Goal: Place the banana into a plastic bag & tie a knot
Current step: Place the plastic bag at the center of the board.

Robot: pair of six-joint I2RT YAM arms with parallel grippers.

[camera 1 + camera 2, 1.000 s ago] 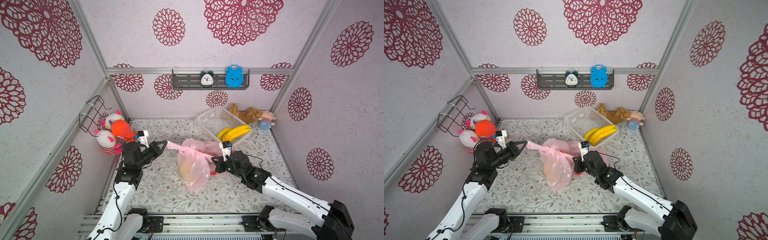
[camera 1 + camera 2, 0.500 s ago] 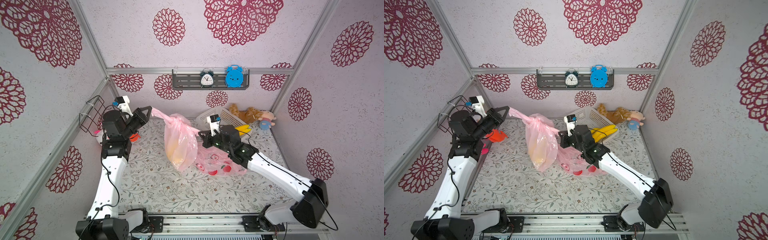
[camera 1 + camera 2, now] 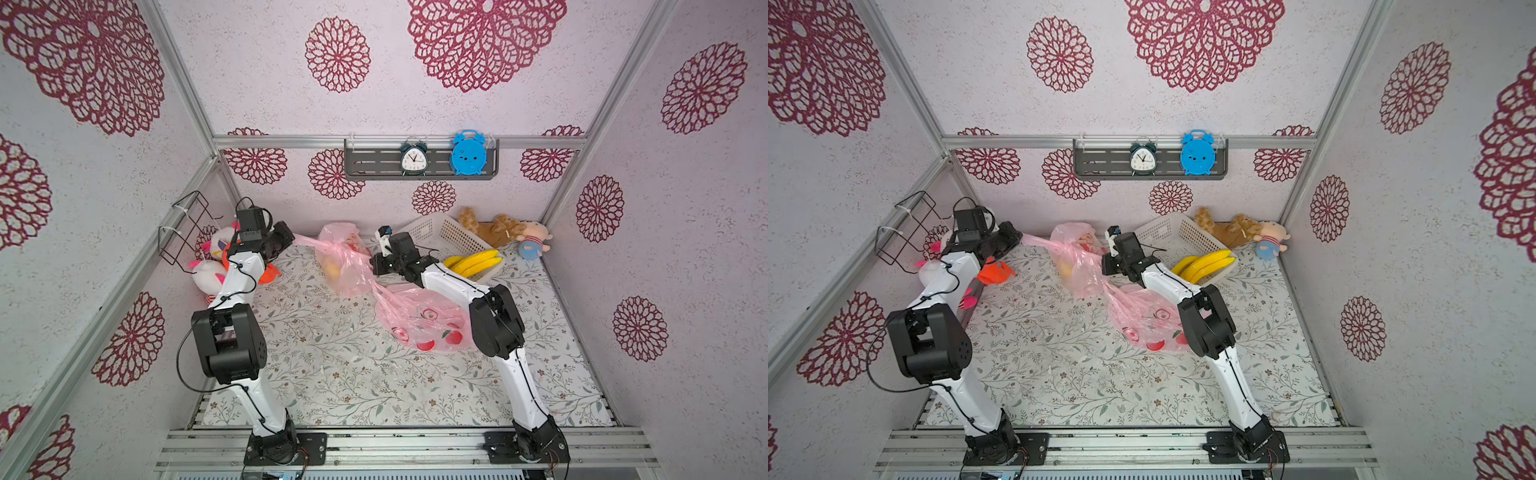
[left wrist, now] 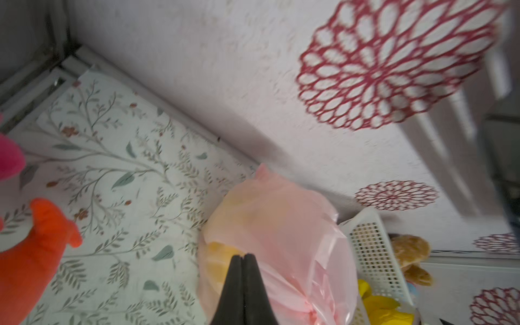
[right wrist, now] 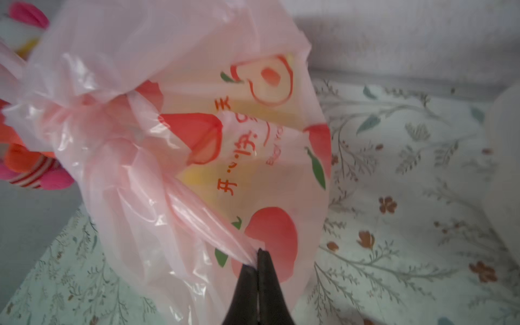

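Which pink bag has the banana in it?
Find the shelf with two clocks on the back wall. Below it, over the flowery mat, a pink bag is stretched between the left gripper and the right gripper. Unlike the other pink bag lying flat nearby, it has a yellow lump inside.

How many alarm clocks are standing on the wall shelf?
2. A dark alarm clock with a white face stands near the middle of the grey shelf; a blue alarm clock stands beside it, toward the right end. None seems hidden.

The banana [image 3: 332, 269] shows only dimly through the pink bag [image 3: 352, 281].
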